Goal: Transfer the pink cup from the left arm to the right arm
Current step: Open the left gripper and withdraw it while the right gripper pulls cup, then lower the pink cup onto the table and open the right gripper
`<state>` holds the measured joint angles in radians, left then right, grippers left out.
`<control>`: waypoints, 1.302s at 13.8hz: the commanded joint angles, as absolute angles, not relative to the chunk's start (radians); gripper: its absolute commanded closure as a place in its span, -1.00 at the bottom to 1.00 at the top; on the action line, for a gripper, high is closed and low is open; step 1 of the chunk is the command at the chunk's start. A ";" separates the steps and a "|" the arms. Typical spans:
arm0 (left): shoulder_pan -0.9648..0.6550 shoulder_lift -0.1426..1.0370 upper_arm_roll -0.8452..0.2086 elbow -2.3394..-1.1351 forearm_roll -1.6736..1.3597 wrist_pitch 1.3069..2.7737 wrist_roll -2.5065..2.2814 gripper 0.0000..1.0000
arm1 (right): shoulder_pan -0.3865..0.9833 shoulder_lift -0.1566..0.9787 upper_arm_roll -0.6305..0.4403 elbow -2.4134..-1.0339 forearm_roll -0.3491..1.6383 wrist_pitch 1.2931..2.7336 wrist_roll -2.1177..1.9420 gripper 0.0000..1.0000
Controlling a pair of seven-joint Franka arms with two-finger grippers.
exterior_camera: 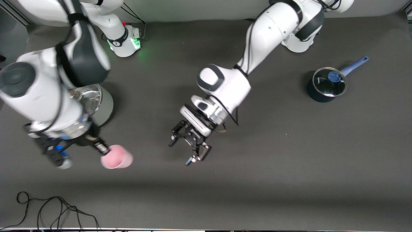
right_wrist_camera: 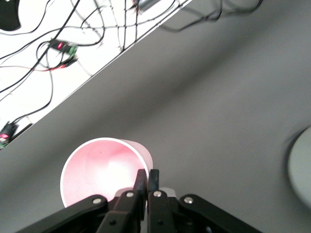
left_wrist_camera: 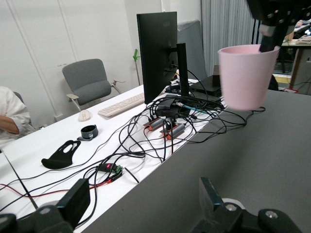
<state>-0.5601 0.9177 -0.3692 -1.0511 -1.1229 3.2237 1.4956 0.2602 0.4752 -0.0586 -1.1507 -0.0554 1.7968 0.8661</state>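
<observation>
No brand name or lettering can be read on either arm or on the tableware.

The surface is a dark grey matte table mat (exterior_camera: 283, 167). Taking the small pale pink plastic cup (exterior_camera: 116, 157) as the landmark: it hangs in the air over the mat toward the right arm's end of the table, pinched at its rim by the right gripper (exterior_camera: 104, 149), whose two flat black fingers (right_wrist_camera: 147, 180) are closed on the cup wall, one inside and one outside. The right wrist view looks down into the cup's open mouth (right_wrist_camera: 103, 170). Just above the cup in the front view, partly hidden under the white right arm (exterior_camera: 42, 93), sits a whitish pot with a glass lid (exterior_camera: 96, 103). A loose black cable (exterior_camera: 54, 209) lies at the table edge, nearer to the front camera than the cup.

Beside the cup, toward the middle of the table, the left gripper (exterior_camera: 190, 148) hovers over bare mat with its black linkage claw spread wide and nothing in it. Well apart from the cup, at the left arm's end, stands a dark blue saucepan with a glass lid and long blue handle (exterior_camera: 326, 84).

The left wrist view shows the cup (left_wrist_camera: 246, 75) against an office: a white desk (left_wrist_camera: 58, 141) strewn with cables, a black monitor (left_wrist_camera: 156, 53), a keyboard (left_wrist_camera: 121, 104) and a grey chair (left_wrist_camera: 90, 82).

Counted: one cup, two pots, two arms.
</observation>
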 commanded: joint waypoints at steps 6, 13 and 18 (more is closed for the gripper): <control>-0.172 0.755 -0.367 -1.172 -1.013 2.546 1.482 -1.00 | 0.062 0.466 -0.052 -1.135 -0.019 1.695 0.435 1.00; 0.201 0.696 -0.367 -1.148 -0.740 1.817 1.392 -1.00 | -0.005 0.457 -0.058 -1.319 0.052 1.840 0.247 1.00; 0.313 0.618 -0.362 -1.112 -0.493 1.493 1.189 -1.00 | -0.011 0.442 -0.060 -1.540 0.052 2.107 0.178 1.00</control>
